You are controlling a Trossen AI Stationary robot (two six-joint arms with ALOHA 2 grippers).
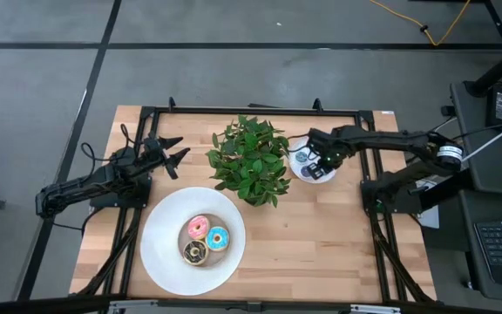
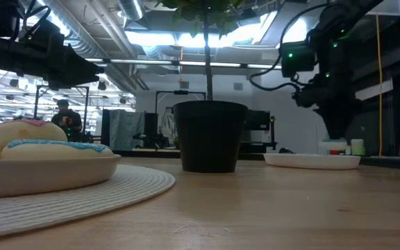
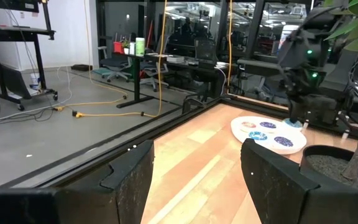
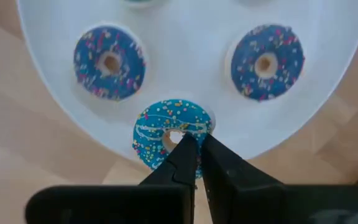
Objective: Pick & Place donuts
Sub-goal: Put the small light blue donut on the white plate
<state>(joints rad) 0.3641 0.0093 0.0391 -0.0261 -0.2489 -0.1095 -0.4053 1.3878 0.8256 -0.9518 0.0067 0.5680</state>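
Nearest you on the tabletop (image 1: 321, 235) sits the big plate (image 1: 159, 249), with three donuts bunched at its middle: the pink donut (image 1: 198, 228), the light-blue donut (image 1: 217, 238) and the brown donut (image 1: 194, 253). In the low view the plate's rim hides their lower halves, and the brown one cannot be picked out.

Further back, your left gripper (image 1: 174, 151) hangs over the tabletop's left side beside the plant (image 1: 249, 160), jaws released and holding nothing.

Across the plant, your right gripper (image 4: 196, 163) is down at the small plate (image 4: 185, 62). Its jaws are clenched on the near rim of the teal donut (image 4: 166, 121), one tip in the hole; the fingers cover that part of the ring. The teal donut overhangs the plate's edge. Two blue donuts (image 4: 110, 62) (image 4: 265, 61) lie flat further in. The right wrist view cuts off the rest of the plate, and from above the arm masks most of it.
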